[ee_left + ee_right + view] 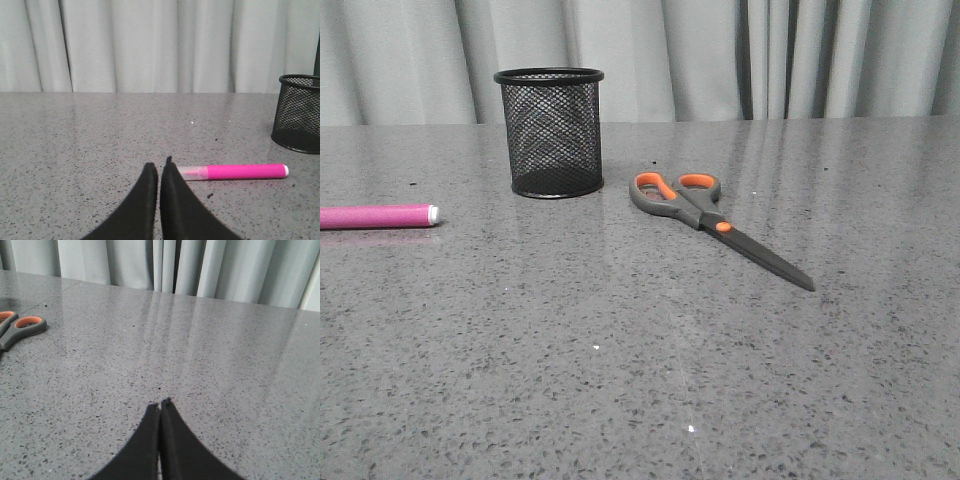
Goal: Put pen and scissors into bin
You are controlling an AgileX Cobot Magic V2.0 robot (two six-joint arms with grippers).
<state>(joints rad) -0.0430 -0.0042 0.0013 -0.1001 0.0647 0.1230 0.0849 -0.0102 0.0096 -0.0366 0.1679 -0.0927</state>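
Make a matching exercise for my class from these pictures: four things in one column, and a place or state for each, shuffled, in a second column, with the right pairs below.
Things
1. pen
2. scissors
3. bin
4. left gripper

Places or states
A. standing upright near the back of the table, nothing inside it
B. lying flat at the left edge of the front view, white tip towards the bin
C. shut, holding nothing, just short of the pen
D. lying closed to the right of the bin, blades pointing towards the camera and to the right

Pairs: 1-B, 2-D, 3-A, 4-C
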